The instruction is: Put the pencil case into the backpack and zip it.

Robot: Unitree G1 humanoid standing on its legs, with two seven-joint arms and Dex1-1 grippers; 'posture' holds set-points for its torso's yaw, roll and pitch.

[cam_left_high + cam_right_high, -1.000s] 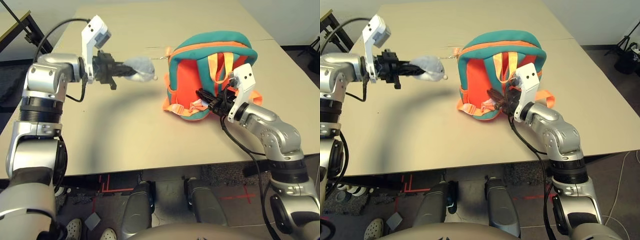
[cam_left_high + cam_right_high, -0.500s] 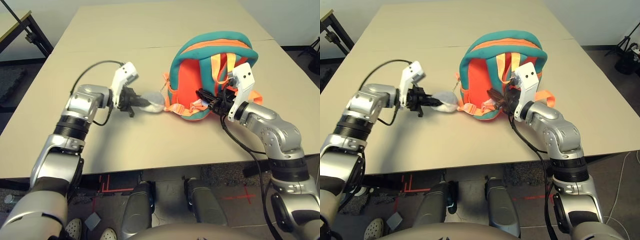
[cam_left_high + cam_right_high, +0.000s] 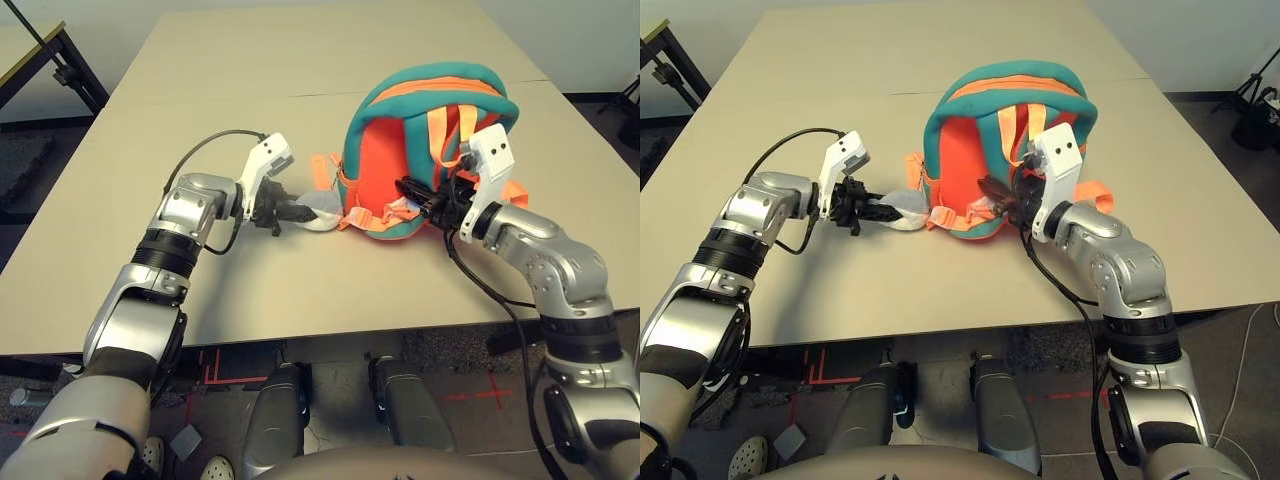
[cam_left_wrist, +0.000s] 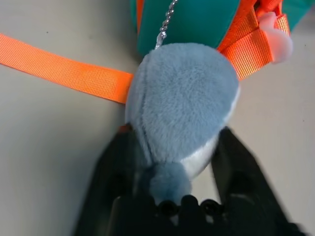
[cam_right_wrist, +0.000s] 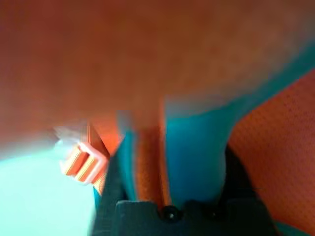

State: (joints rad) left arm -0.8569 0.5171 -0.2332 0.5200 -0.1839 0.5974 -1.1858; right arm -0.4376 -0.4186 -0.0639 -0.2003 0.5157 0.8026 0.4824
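On table [image 3: 300,120], orange backpack [image 3: 390,180], left claw [image 4: 170,162] around plush fin [image 4: 184,108]

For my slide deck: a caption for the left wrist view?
Grey plush fin between the left claw fingers, beside the backpack.

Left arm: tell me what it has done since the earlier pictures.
The left tool came down from above the table and in toward the backpack, laying the grey plush fin on the table beside it; its fingers now stand apart around the fin. The right tool stayed at the backpack's strap.
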